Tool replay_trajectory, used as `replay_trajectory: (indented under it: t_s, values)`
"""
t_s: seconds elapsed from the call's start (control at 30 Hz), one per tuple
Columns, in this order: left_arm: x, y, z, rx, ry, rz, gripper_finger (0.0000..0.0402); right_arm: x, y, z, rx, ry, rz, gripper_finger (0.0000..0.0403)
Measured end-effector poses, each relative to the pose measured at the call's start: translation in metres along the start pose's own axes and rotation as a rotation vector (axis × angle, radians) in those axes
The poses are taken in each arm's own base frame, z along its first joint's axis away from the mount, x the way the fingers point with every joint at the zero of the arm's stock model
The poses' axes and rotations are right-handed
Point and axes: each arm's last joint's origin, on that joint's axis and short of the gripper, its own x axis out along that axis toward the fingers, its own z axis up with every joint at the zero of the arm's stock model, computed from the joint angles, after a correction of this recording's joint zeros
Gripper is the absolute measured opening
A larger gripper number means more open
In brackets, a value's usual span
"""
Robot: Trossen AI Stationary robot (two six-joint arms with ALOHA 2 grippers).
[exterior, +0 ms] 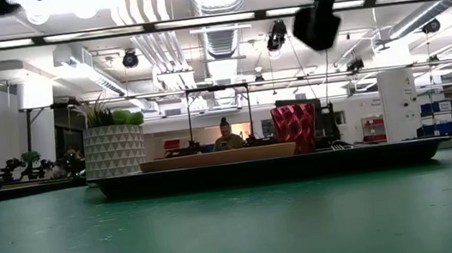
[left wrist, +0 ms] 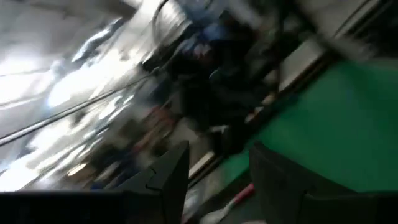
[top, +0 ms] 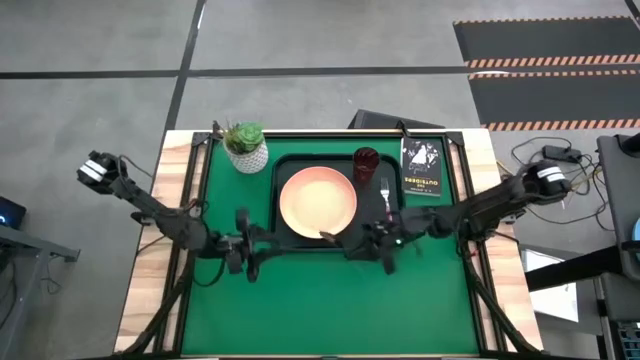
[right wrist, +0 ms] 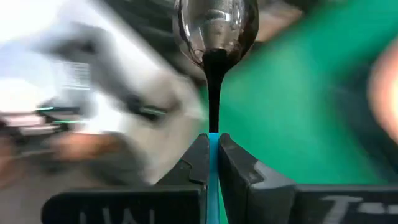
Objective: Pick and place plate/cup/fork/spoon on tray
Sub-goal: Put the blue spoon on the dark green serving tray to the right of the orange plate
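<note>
The dark tray lies at the table's middle back. On it rest the salmon-pink plate, the maroon cup and the pink-handled fork. My right gripper hovers at the tray's near edge, shut on the spoon, whose dark bowl points toward the plate. My left gripper hangs at the tray's near left corner, open with nothing between its fingers. In the low view the plate and cup stand on the tray. My right gripper pinches the spoon's light blue handle between its two fingers. The fingers come about level from the table's right side and lie along the handle. The dark neck and bowl stick out ahead of the fingertips, lifted clear of the table.
A white pot with a green plant stands at the tray's far left corner. A small black booklet lies right of the tray. Green table surface stretches in front of both grippers.
</note>
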Motion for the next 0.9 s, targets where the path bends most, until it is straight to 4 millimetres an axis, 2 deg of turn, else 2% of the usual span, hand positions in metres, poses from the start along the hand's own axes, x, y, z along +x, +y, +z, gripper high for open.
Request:
replay_trajectory:
  t_s: [0.07,0.13,0.2,0.3,0.4,0.57,0.67,0.8,0.9]
  values:
    - [0.002,0.003,0.001,-0.082,-0.058,-0.015,0.0146,-0.002,0.0,-0.006,-0.039,-0.072,0.148,0.0009]
    - [0.007,0.014,0.006,-0.21,-0.138,0.017,0.0146,0.0,-0.005,-0.012,-0.097,-0.129,0.207,0.0009]
    - [0.01,0.019,0.005,-0.29,-0.233,-0.052,0.0146,0.006,-0.009,-0.016,-0.138,-0.156,0.245,0.0009]
    - [0.018,0.021,0.001,-0.367,-0.363,-0.212,0.0146,0.021,-0.011,-0.017,-0.21,-0.168,0.309,0.0009]
    - [0.026,0.028,0.001,-0.477,-0.419,-0.177,0.0146,0.04,-0.011,-0.016,-0.29,-0.158,0.387,0.0009]
    - [0.038,0.02,-0.004,-0.563,-0.429,-0.18,0.0146,0.069,-0.007,-0.01,-0.383,-0.128,0.548,0.0009]
    - [0.048,0.018,0.0,-0.582,-0.455,-0.199,0.0146,0.082,-0.01,-0.005,-0.4,-0.107,0.591,0.0009]
    - [0.059,0.008,0.002,-0.561,-0.496,-0.324,0.0146,0.092,-0.012,0.004,-0.403,-0.095,0.633,0.0009]
    - [0.066,0.007,0.005,-0.598,-0.495,-0.33,0.0146,0.095,-0.01,0.011,-0.414,-0.091,0.659,0.0009]
